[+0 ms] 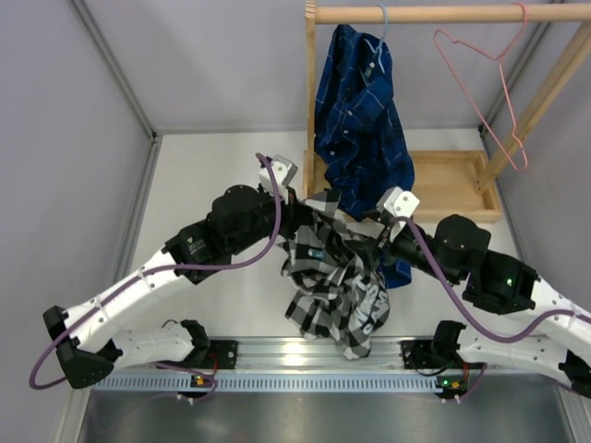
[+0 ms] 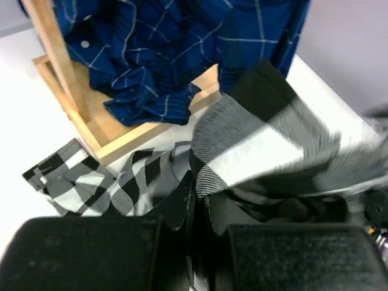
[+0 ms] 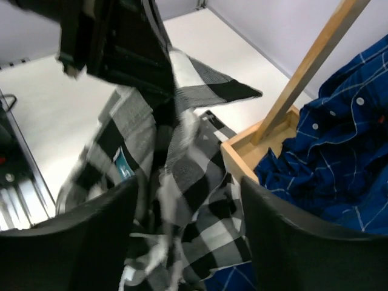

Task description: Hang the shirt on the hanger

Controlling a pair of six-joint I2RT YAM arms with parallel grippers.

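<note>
We are pinching one checked shirt [image 1: 328,286] in the left gripper [image 2: 199,203], right gripper [image 3: 188,203] parted; only overhead is showing one pink hanger [image 1: 476,103].

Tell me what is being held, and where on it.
Left end effector pinches a fold of the black-and-white checked flannel shirt; right end effector stands open.

Bright, even overhead light casts soft shadows, while the shirt [image 2: 260,145] smears with motion blur in both wrist views.

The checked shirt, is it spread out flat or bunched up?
Bunched up. The checked shirt hangs in crumpled folds between the two arms, pinched in the left claw, not laid flat.
</note>
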